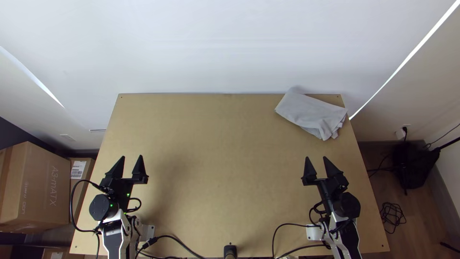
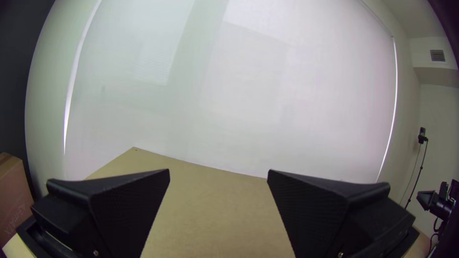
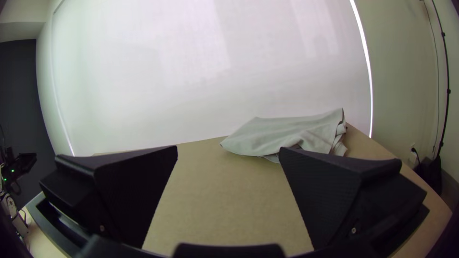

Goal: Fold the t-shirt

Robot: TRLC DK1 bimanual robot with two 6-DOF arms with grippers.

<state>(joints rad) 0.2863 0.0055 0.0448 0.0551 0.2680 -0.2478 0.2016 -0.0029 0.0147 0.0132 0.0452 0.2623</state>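
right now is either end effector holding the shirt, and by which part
No, nothing is held: both end effectors, left and right, are open and apart from the t-shirt.

Light grey shirt (image 1: 306, 111) of soft, matt cloth with creases and loose folds. The table (image 1: 225, 168) looks like pale wood, flat, smooth and matt. Left gripper (image 1: 132, 157) and right gripper (image 1: 316, 158) have matt black fingers, finely textured on their inner faces, with small shiny screws (image 3: 354, 231) that look like metal. Brown box (image 1: 48, 184) of dull cardboard; beside it, a smooth white label (image 1: 78, 169), apparently paper. The floor (image 1: 424, 216) is brown and wood-like.
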